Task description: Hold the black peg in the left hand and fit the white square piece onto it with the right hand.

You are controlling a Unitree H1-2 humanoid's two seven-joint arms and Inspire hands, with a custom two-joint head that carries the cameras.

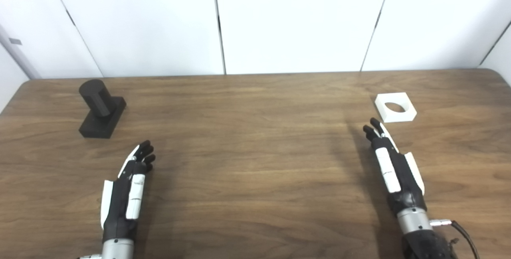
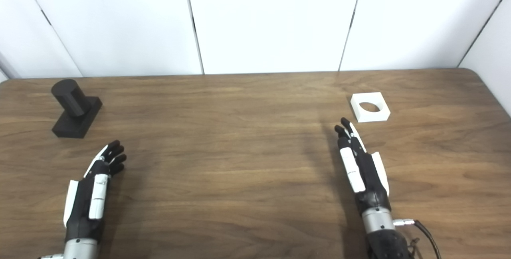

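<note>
Wooden table (image 1: 255,163) holds black peg (image 1: 102,107), white square piece (image 1: 395,107).

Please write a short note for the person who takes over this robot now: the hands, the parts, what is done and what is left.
Left hand: open, holds nothing, near the black peg, not touching.
Right hand: open, fingertips just short of the white square piece.
Both parts lie apart on the table, peg far left, piece far right.
Done: nothing.
Left: grasp peg, grasp piece, fit them together.
</note>
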